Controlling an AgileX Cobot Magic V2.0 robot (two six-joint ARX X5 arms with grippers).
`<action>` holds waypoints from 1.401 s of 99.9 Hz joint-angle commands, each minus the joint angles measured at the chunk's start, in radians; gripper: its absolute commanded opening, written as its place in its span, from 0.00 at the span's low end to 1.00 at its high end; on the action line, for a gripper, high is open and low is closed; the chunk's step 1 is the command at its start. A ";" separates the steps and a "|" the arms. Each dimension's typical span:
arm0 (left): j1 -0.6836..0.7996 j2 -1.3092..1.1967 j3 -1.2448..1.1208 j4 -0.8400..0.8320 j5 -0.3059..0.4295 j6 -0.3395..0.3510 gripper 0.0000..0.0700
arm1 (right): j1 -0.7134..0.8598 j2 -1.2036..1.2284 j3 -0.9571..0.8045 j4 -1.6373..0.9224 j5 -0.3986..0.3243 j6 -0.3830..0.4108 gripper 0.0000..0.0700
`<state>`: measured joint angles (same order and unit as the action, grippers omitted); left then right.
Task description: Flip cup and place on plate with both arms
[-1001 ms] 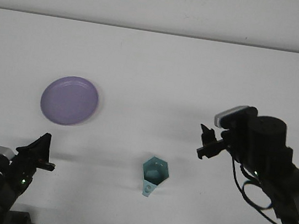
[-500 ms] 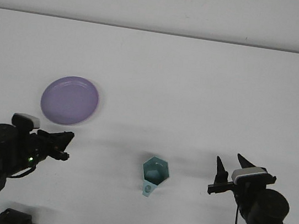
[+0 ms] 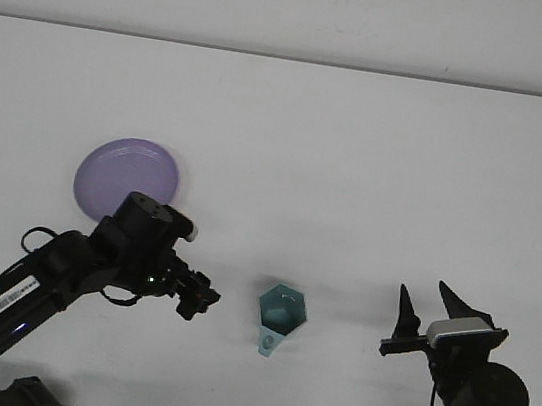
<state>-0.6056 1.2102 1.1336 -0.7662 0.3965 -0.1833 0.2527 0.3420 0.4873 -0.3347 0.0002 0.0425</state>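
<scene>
Right gripper (image 3: 430, 308) stands with jaws spread, well at three o'clock of the teal cup (image 3: 280, 315). Left gripper (image 3: 199, 300), jaws' state unclear, sits near the cup's nine o'clock. Purple plate (image 3: 123, 174), nothing visible in it, lies at ten o'clock, partly behind the left arm (image 3: 60, 269).

1. Cup (image 3: 280, 315): teal, plain.
2. Plate (image 3: 126, 172): lilac purple, no pattern.
3. Table (image 3: 358, 155): plain white.
4. My left gripper (image 3: 199, 299) and right gripper (image 3: 430, 304): black.
5. Right wrist camera (image 3: 463, 332): grey-white.
</scene>
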 commanded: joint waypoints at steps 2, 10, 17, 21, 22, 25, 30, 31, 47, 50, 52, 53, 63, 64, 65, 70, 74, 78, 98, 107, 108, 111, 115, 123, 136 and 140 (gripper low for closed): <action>-0.044 0.052 0.056 -0.001 -0.047 -0.027 0.62 | 0.000 0.004 0.008 0.010 -0.001 0.013 0.60; -0.085 0.108 0.107 -0.010 -0.077 -0.047 0.76 | 0.000 0.004 0.008 0.013 -0.002 0.014 0.60; -0.115 0.156 0.153 -0.029 -0.092 -0.047 0.77 | 0.000 0.004 0.008 0.014 -0.002 0.014 0.60; -0.130 0.184 0.178 -0.041 -0.094 -0.047 0.77 | 0.000 0.004 0.008 0.015 -0.001 0.015 0.60; -0.133 0.192 0.184 -0.044 -0.094 -0.047 0.77 | 0.000 0.004 0.008 0.016 -0.002 0.015 0.60; -0.143 0.213 0.201 -0.054 -0.094 -0.047 0.77 | 0.000 0.004 0.008 0.017 -0.002 0.018 0.60; -0.157 0.245 0.223 -0.066 -0.094 -0.047 0.77 | 0.000 0.004 0.008 0.019 -0.002 0.018 0.60; -0.160 0.251 0.227 -0.070 -0.094 -0.047 0.77 | 0.000 0.004 0.008 0.019 -0.002 0.018 0.60; -0.198 0.340 0.252 -0.097 -0.105 -0.047 0.77 | 0.000 0.004 0.008 0.020 -0.001 0.021 0.60; -0.203 0.354 0.252 -0.097 -0.108 -0.047 0.77 | 0.000 0.004 0.008 0.020 -0.001 0.022 0.60; -0.207 0.362 0.252 -0.095 -0.109 -0.047 0.77 | 0.000 0.004 0.008 0.020 -0.002 0.022 0.60; -0.208 0.367 0.252 -0.093 -0.109 -0.047 0.77 | 0.000 0.004 0.008 0.020 -0.001 0.022 0.60; -0.217 0.401 0.252 -0.058 -0.112 -0.065 0.77 | 0.000 0.004 0.008 0.020 -0.001 0.022 0.60; -0.218 0.404 0.252 -0.052 -0.112 -0.069 0.77 | 0.000 0.004 0.008 0.021 -0.001 0.022 0.60; -0.219 0.407 0.252 -0.047 -0.112 -0.071 0.77 | 0.000 0.004 0.008 0.020 -0.001 0.022 0.60; -0.222 0.420 0.252 -0.018 -0.112 -0.074 0.77 | 0.000 0.004 0.008 0.020 -0.001 0.022 0.60; -0.223 0.428 0.252 0.000 -0.112 -0.074 0.77 | 0.000 0.004 0.008 0.020 -0.001 0.023 0.60; -0.223 0.438 0.252 0.010 -0.112 -0.074 0.77 | 0.000 0.004 0.008 0.021 -0.001 0.023 0.60; -0.230 0.491 0.252 0.013 -0.112 -0.072 0.77 | 0.000 0.004 0.008 0.021 -0.001 0.026 0.60; -0.233 0.513 0.252 0.024 -0.112 -0.073 0.77 | 0.000 0.004 0.008 0.021 -0.001 0.030 0.60; -0.233 0.515 0.252 0.024 -0.112 -0.073 0.77 | 0.000 0.004 0.008 0.021 -0.001 0.030 0.60; -0.234 0.521 0.252 0.029 -0.112 -0.072 0.77 | 0.000 0.004 0.008 0.020 -0.001 0.030 0.60; -0.235 0.527 0.252 0.036 -0.112 -0.072 0.76 | 0.000 0.004 0.008 0.020 -0.001 0.030 0.60; -0.238 0.535 0.252 0.060 -0.112 -0.072 0.74 | 0.000 0.004 0.008 0.020 -0.001 0.032 0.60; -0.240 0.539 0.252 0.063 -0.112 -0.072 0.48 | 0.000 0.004 0.008 0.020 -0.002 0.033 0.60; -0.243 0.541 0.252 0.062 -0.112 -0.071 0.46 | 0.000 0.004 0.008 0.020 -0.002 0.033 0.60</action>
<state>-0.8330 1.7252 1.3682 -0.6991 0.2886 -0.2535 0.2527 0.3420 0.4873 -0.3241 0.0002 0.0601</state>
